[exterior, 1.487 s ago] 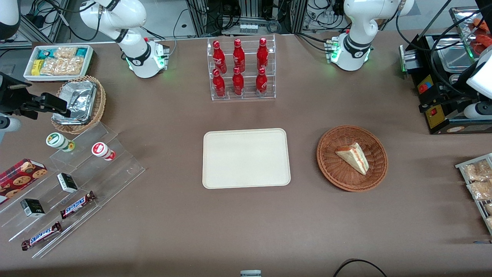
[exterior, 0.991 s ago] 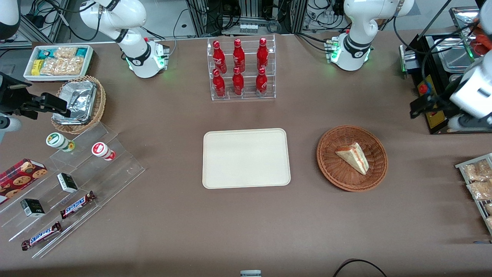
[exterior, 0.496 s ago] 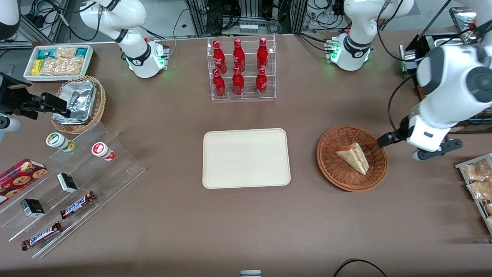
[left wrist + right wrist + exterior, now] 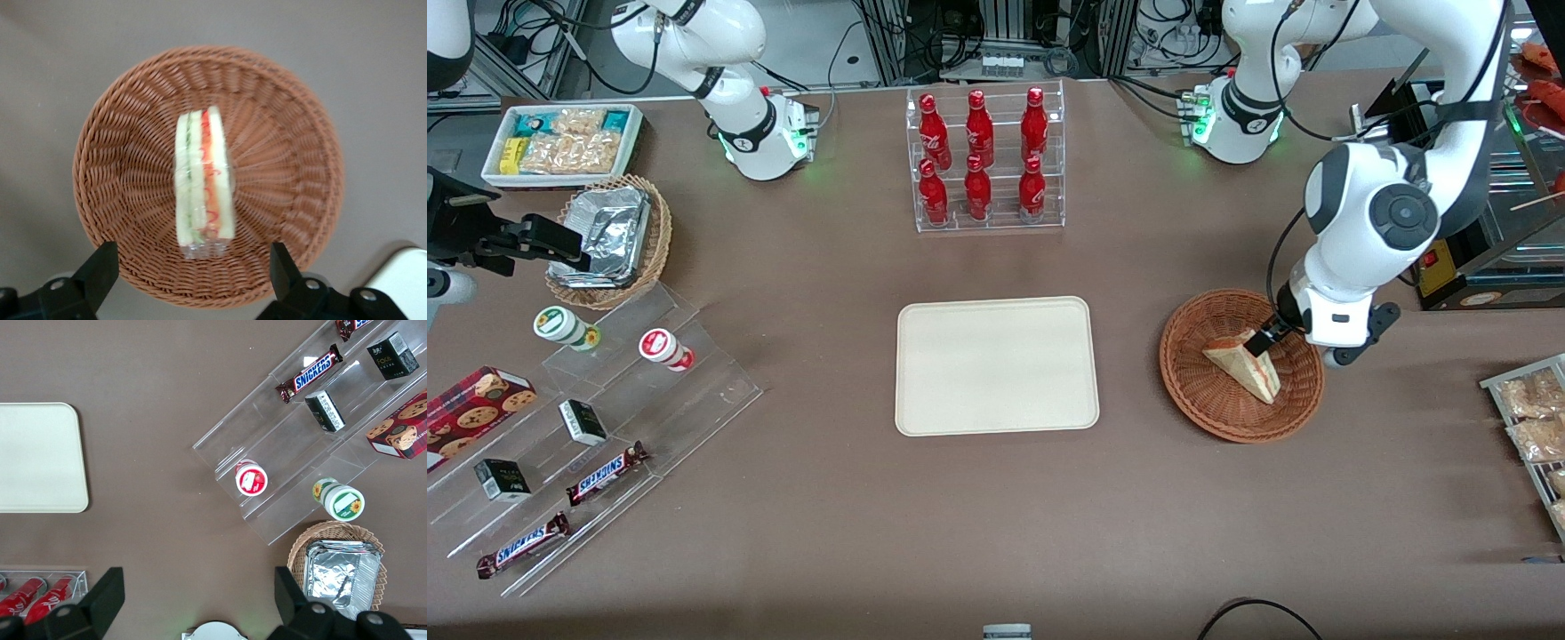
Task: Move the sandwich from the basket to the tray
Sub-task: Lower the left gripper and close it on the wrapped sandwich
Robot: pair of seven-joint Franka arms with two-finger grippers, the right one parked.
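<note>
Sandwich lies in the basket, resting on the woven floor a little off the middle; we see it from the wrist camera between the two fingertips and clear of both. Gripper hangs over the basket, above the wide end of the wedge. Fingers are spread wide, one on each flank of the sandwich, with basket weave showing between each tip and the bread; they hold nothing and we see no contact.

Long axis of the sandwich runs straight out from the gap between the fingers, crosswise to the line joining the tips. In the front view the wide end sits under the gripper and the narrow point aims nearer the front camera.

Appearance: pale white bread slices stacked on edge, a green layer toward one finger, an orange-red layer toward its mate; a clear film seems to wrap it, glinting at the end closest to the fingers.

Tray sits flat on the table, well apart from the basket, toward the parked arm's end
</note>
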